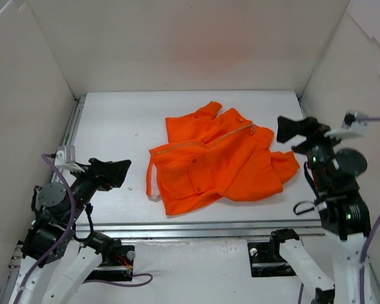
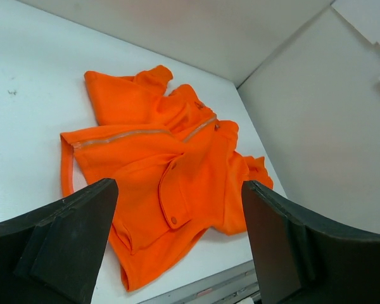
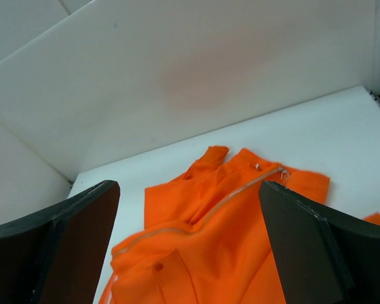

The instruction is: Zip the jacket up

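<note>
Claws, left (image 1: 113, 172) and right (image 1: 296, 130): both spread wide, gripping nothing, touching nothing.
Item: orange jacket (image 1: 218, 161), lying rumpled on the white worktop (image 1: 114, 126), between the two claws and apart from each. Light zipper strip (image 1: 206, 142) runs diagonally across the upper front. Small metal pull (image 3: 282, 170) sits at the strip's far right end. One pocket flap with a snap faces up.

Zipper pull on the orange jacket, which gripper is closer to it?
Right. The right gripper is open high above the table, on the zipper pull's side of the jacket; the left gripper is open beyond the jacket's opposite edge, farther off.
</note>
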You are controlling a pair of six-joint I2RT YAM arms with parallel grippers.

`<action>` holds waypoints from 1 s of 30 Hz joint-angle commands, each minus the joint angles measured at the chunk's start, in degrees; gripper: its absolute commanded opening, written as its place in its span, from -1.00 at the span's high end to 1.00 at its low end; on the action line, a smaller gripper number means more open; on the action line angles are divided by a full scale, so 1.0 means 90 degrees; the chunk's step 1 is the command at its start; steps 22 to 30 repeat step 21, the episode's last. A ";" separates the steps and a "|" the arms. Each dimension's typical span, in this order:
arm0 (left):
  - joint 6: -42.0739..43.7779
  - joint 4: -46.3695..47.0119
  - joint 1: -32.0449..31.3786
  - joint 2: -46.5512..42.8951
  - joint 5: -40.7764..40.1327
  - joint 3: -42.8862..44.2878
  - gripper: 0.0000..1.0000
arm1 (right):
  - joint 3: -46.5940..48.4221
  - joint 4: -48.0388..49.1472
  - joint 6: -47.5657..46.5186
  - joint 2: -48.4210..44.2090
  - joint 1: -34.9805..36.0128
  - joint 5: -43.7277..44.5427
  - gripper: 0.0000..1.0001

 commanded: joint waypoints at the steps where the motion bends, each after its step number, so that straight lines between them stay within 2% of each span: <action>1: 0.0301 0.0414 0.0035 -0.0123 0.0558 0.0146 -0.60 | -0.1026 -0.0182 0.0371 -0.1085 0.0055 -0.0544 -0.96; 5: 0.0614 -0.0131 0.0035 -0.0466 0.0481 0.0360 -0.60 | -0.1788 -0.1120 0.0352 -0.2529 0.0055 -0.0594 -0.96; 12: 0.0693 -0.0777 0.0035 -0.0846 0.0441 0.0264 -0.57 | -0.2229 -0.2683 0.0294 -0.3976 0.0055 0.0175 -0.96; 16: 0.0683 -0.0914 0.0035 -0.0925 0.0343 0.0273 -0.56 | -0.2210 -0.3123 0.0274 -0.4242 0.0055 0.0441 -0.96; 30: 0.0664 -0.0953 0.0035 -0.0721 0.0412 0.0409 -0.55 | -0.2180 -0.3212 0.0284 -0.4116 0.0074 0.0237 -0.96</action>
